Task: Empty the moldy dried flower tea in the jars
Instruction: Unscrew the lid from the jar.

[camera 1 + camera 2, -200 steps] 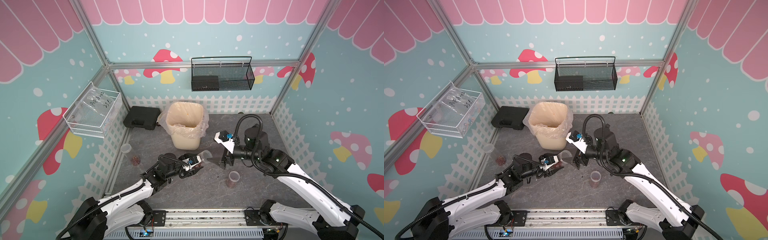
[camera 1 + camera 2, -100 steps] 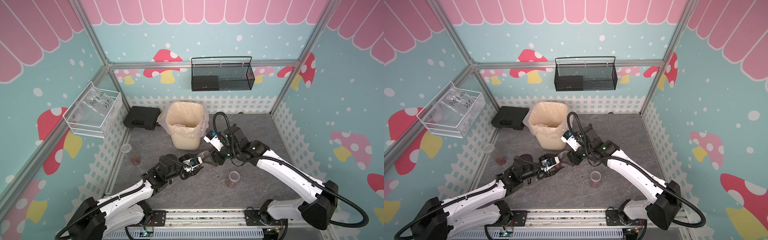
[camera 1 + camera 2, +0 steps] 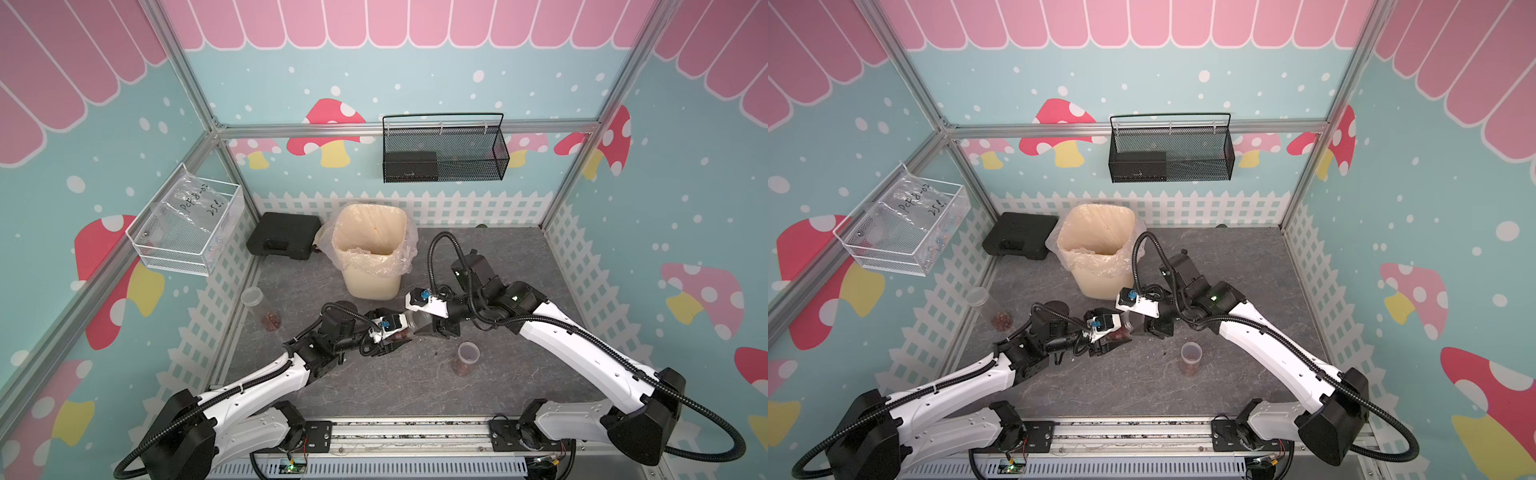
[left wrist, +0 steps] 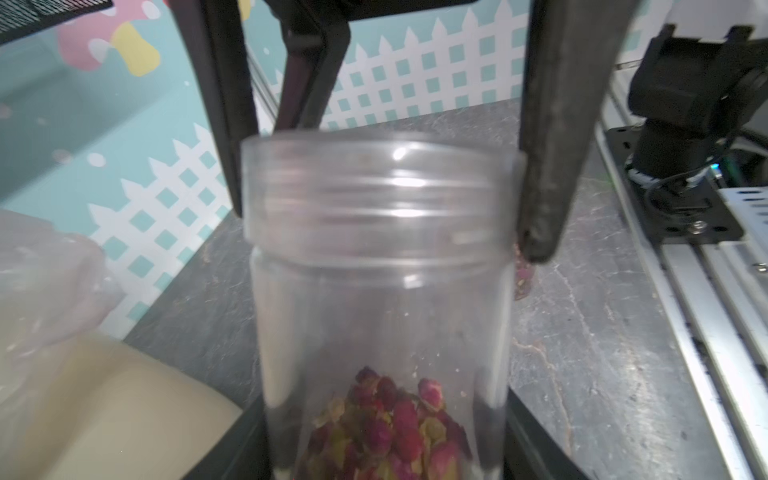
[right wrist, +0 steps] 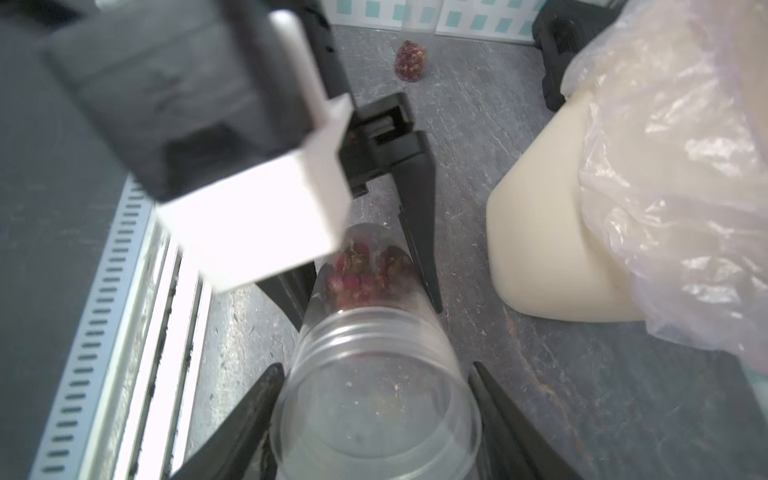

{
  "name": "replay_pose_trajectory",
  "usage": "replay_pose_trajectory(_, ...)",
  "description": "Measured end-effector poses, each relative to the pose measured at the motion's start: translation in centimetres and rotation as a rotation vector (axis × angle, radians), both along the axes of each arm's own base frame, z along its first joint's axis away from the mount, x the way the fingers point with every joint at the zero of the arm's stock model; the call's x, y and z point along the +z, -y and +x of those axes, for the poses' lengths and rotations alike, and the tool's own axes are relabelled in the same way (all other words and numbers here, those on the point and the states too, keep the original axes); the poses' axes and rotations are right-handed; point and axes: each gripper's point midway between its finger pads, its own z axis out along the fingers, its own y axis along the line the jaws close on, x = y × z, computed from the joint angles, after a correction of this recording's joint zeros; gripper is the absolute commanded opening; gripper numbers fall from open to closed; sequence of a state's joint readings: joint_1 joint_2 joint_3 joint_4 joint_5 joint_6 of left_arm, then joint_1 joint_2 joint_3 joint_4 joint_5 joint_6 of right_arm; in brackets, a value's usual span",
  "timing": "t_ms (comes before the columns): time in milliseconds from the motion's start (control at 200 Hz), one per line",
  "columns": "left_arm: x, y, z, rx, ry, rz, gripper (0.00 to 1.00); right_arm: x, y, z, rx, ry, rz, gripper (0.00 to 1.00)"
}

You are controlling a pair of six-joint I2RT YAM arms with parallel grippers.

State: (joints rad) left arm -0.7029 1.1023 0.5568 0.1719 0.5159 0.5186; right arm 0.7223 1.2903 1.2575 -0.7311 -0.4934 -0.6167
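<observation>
Jar (image 4: 382,324) level in L gripper (image 5: 368,311), R gripper (image 4: 386,232) pinching lid (image 4: 374,187)

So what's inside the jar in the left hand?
Dried flower tea heaped at the base end of the jar; rest looks empty. The left hand hides part of it.

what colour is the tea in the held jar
The tea is deep red-pink with yellowish-green bits; the left wrist view shows it best.

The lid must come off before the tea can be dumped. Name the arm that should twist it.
Right. The right pincer grips the lid, with fingers on both sides. The left pincer clamps the jar body, so it can only brace.
</observation>
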Motion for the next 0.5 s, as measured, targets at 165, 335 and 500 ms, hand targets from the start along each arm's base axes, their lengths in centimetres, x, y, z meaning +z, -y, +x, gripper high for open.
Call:
replay_pose_trajectory(165, -0.8, 0.1, -0.1, -0.017, -0.054, 0.011, 0.12, -1.0, 0.1, 0.1, 0.080, 0.036, -0.067, 0.51)
replay_pose_trajectory(335, -0.7, -0.1, 0.3, 0.013, -0.037, 0.015, 0.12, -0.2, -0.5, 0.5, 0.042, 0.025, -0.024, 0.98)
replay_pose_trajectory(500, -1.0, -0.2, 0.4, 0.036, 0.001, 0.031, 0.13, 5.4, -1.1, -0.2, 0.006, 0.098, 0.213, 1.00)
